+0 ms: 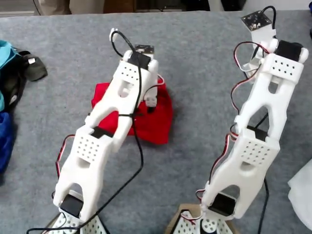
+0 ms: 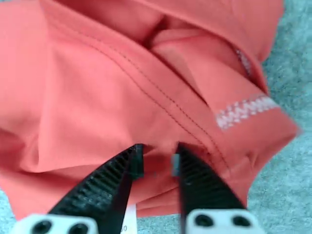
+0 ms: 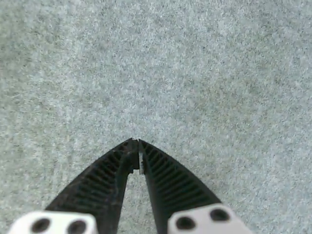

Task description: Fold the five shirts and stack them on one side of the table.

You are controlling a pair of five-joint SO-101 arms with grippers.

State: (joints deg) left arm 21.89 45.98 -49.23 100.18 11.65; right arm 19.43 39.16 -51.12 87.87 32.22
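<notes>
Left wrist view has the left pincer (image 2: 157,161) low over the red shirt (image 2: 97,97), its jaws a narrow gap apart with the tips on or just above a stitched seam. Whether any cloth sits between them cannot be told, and nothing is plainly gripped. The shirt lies bunched in several overlapping folds on the grey tabletop (image 1: 204,58), left of centre, under the end of the left arm (image 1: 109,126). The right pincer (image 3: 136,146) hangs over bare tabletop well apart from the shirt, its jaws closed tip to tip on nothing. The main risk from here is probably a bad pinch. With so many layers under the tips, closing could catch only the top layer, or take a thick wad, and a lift would then drag the whole bundle into a worse heap instead of opening it out. With the right arm (image 1: 258,136) so far off, nothing would pin the cloth, so it may slide across the tabletop. By count there are two arms, two pincers and one red shirt being worked on. At the left edge sit three more garments, a teal one (image 1: 6,48), a black one (image 1: 27,68) and a blue one (image 1: 5,136). One white cloth (image 1: 302,195) lies at the right edge. That would make five if each is a shirt, which cannot be confirmed.
</notes>
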